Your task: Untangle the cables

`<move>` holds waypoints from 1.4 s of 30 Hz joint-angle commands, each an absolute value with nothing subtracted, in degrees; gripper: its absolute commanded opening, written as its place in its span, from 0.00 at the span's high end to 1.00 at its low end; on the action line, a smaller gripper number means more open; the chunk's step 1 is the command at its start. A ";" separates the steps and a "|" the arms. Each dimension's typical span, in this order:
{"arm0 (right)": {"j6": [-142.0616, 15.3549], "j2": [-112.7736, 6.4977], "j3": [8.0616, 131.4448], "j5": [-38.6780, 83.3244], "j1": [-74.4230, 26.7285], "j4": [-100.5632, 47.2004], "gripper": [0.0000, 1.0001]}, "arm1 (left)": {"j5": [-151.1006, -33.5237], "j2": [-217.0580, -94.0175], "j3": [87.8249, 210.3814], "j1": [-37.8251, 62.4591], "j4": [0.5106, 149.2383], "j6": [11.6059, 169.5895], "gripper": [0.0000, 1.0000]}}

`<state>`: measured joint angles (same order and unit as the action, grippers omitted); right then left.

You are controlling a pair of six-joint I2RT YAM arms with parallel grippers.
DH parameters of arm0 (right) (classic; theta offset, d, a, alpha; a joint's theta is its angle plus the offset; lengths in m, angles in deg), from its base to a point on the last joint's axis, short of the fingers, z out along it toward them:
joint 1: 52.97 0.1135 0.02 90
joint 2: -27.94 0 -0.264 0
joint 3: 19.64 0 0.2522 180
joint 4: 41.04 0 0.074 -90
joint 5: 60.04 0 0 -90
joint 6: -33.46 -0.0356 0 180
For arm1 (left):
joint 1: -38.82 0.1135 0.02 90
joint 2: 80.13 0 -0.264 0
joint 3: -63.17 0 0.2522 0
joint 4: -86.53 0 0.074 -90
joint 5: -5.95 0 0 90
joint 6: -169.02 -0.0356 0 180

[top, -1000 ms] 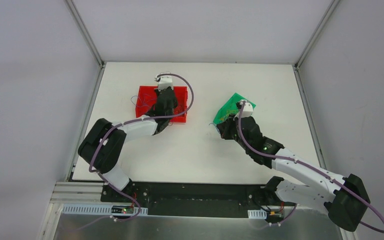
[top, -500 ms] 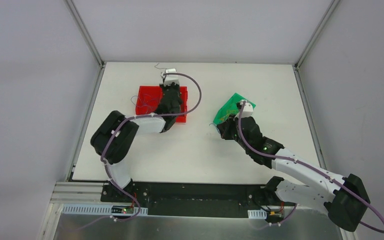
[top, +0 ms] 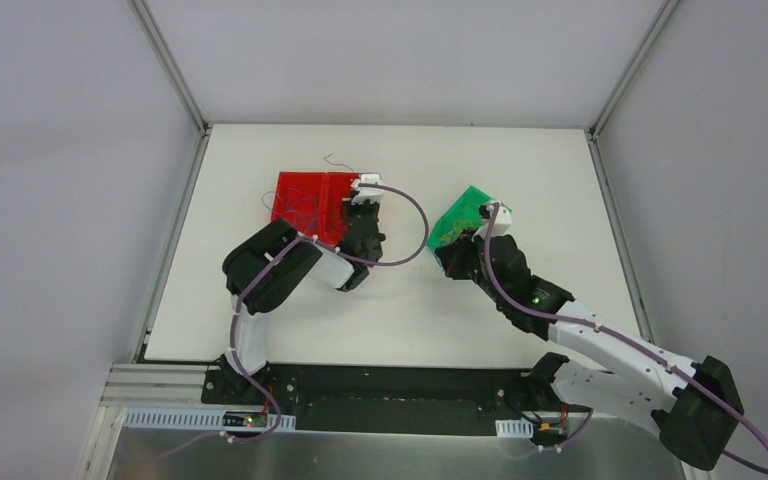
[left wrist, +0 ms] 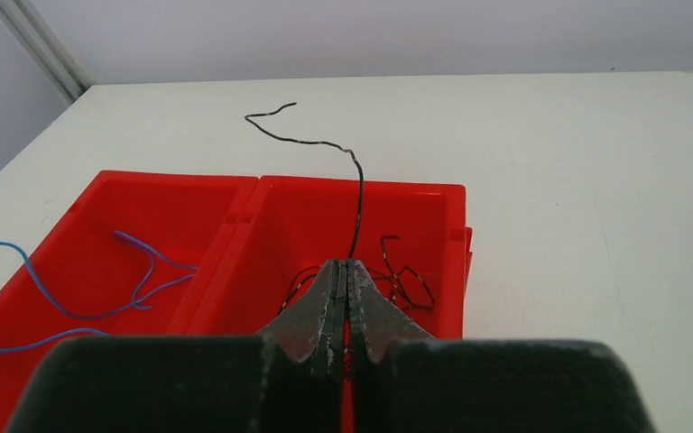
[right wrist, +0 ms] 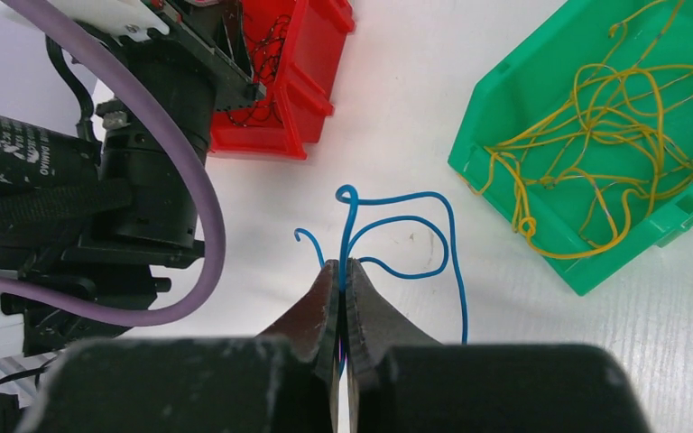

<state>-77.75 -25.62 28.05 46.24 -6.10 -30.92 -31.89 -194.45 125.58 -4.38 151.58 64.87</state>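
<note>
Currently, a thin kinked black wire [left wrist: 360, 207] is pinched in the fully closed left jaws, just above a red plastic two-compartment bin [left wrist: 415, 189]; a looped blue wire [right wrist: 346, 225] is clamped in the shut right jaws. Slippage is risked: both wires are hair-thin.

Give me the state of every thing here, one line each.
left gripper, shut on the black wire
right gripper, shut on the blue wire
black wire, pinched, standing above the red tray
blue wire, pinched, looped over the table
green tray, holding tangled yellow wires
</note>
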 commanded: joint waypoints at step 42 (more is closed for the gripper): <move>-79.06 -23.19 27.58 44.98 -6.64 -32.90 1.00 | -69.92 -190.45 147.47 7.77 66.47 112.35 0.93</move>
<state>-78.60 -22.65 26.98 45.47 -6.34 -30.98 -63.87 -187.46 141.31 7.53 74.27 114.15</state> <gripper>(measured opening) 0.012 0.052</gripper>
